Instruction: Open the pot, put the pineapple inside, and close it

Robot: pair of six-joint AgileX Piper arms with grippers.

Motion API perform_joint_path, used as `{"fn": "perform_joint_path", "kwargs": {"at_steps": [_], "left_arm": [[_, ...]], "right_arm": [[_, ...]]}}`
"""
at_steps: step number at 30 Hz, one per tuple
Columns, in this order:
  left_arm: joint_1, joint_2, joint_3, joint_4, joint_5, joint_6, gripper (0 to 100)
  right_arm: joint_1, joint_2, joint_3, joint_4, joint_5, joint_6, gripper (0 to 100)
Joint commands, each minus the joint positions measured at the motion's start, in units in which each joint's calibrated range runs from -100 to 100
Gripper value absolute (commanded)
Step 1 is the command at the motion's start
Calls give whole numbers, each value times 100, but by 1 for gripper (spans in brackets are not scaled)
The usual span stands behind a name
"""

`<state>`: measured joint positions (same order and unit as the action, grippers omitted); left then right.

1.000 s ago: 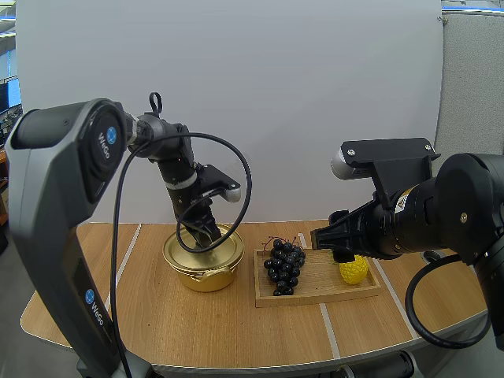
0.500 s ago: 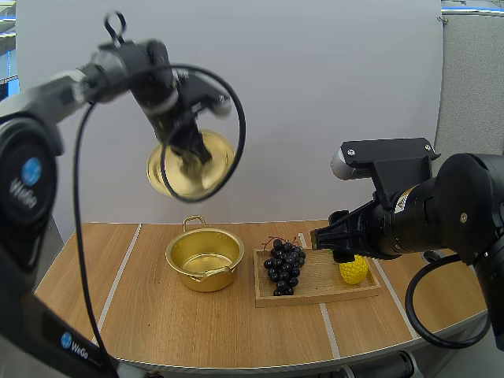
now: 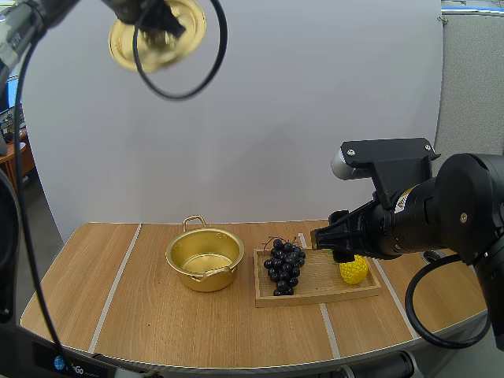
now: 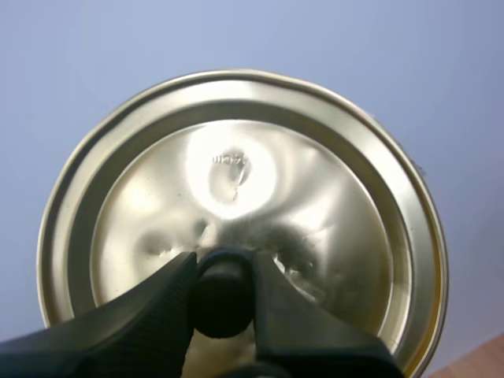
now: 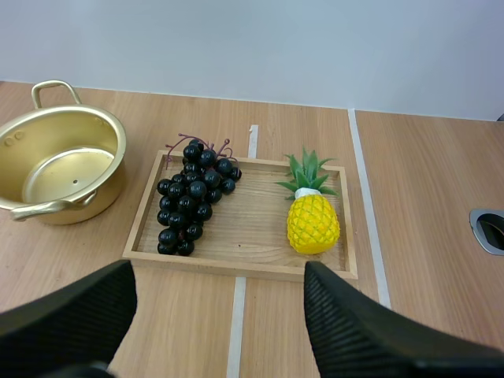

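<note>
— Starting with the left gripper [image 4: 223, 268]: what does it hold?

— The lid [image 4: 236, 173]. Its two fingers [image 4: 157, 303] pinch the black knob [image 4: 223, 303] at the lid's centre, one on each side. The lid hangs high in the air, well above the table [image 3: 157, 315], up and to the left of the pot. It is steeply tilted, not level.

— Condition of the pot [image 3: 205, 260]?

— Open and upright on the table, just left of the tray [image 5: 252, 216]. It is gold, with one handle at the far rim and one at the near rim. Its bare bottom shows.

— Location of the pineapple [image 5: 313, 223]?

— On the right part of the tray, leaves pointing away from the arms' bases. It lies on its side. It is apart from the grapes [image 5: 189, 205], which lie on the tray's left part, the side nearest the pot. It is well apart from the pot itself.

— And the right gripper [image 5: 220, 274]?

— It hovers in the air near the tray, on the pineapple's side, touching neither. Its jaws stand wide apart, ribbed inner faces turned to each other, gripping nothing. From its own camera the tray, the fruit and the pot all lie ahead of the fingertips.

— Anything in contact with the pineapple?

— The tray under it, as far as I can see.
</note>
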<state>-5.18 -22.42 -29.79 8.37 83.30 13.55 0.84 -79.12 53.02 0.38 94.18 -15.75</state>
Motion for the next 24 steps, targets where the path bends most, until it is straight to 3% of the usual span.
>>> {"fn": "perform_joint_path", "kwargs": {"at_steps": [1, 8, 13, 24], "left_arm": [[-11, -53, -500, 69, -420, -185, 0], [-11, -53, -1224, 69, -1080, -185, 0], [-11, -53, -1283, 69, -1635, -185, 0], [-11, -53, -1283, 69, -1577, -185, 0]], "right_arm": [[-22, -11, -46, 8, -44, -26, 100], [-22, -11, -46, -392, -172, 173, 100], [-22, 223, -46, -1240, -308, 698, 100], [-22, 1816, -46, -1288, -878, 779, 100]]}}
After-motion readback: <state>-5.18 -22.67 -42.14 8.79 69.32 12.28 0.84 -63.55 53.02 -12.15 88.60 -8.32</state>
